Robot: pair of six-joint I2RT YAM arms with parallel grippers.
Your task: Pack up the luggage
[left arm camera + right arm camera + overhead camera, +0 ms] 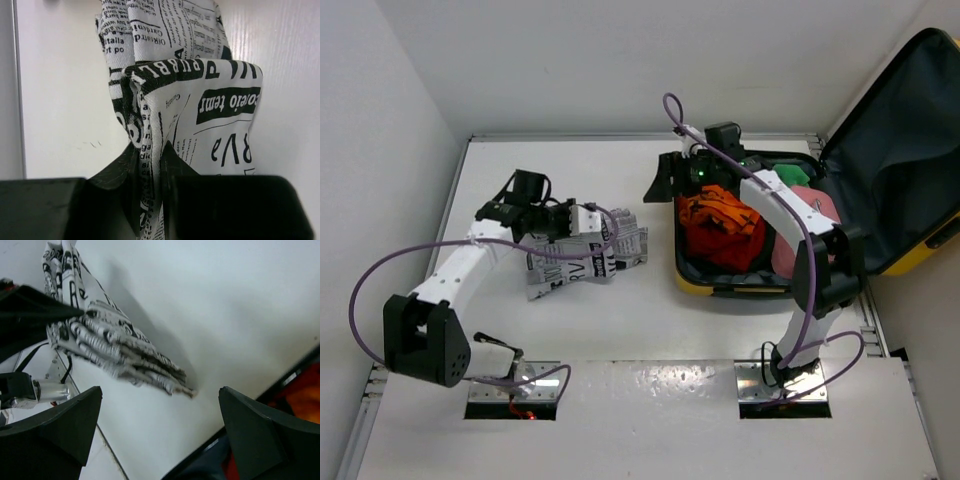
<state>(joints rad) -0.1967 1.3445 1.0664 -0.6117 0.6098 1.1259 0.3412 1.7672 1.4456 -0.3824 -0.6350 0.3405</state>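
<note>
The left claw (pixel 161 200) pinches a fold of bunched newspaper-print cloth (pixel 195 100).

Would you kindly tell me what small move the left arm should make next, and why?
Probably lift the cloth slightly and start toward the luggage. The left gripper is pinched shut on a fold of the cloth, which hangs above the table, left of the open luggage. The right gripper is open at the luggage's left rim, holding nothing.

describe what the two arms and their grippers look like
Both are white links with black joints: left arm, right arm. A purple cable loops along each. The left gripper and right gripper have black wedge-shaped fingers. A green light glows at the right wrist.
</note>
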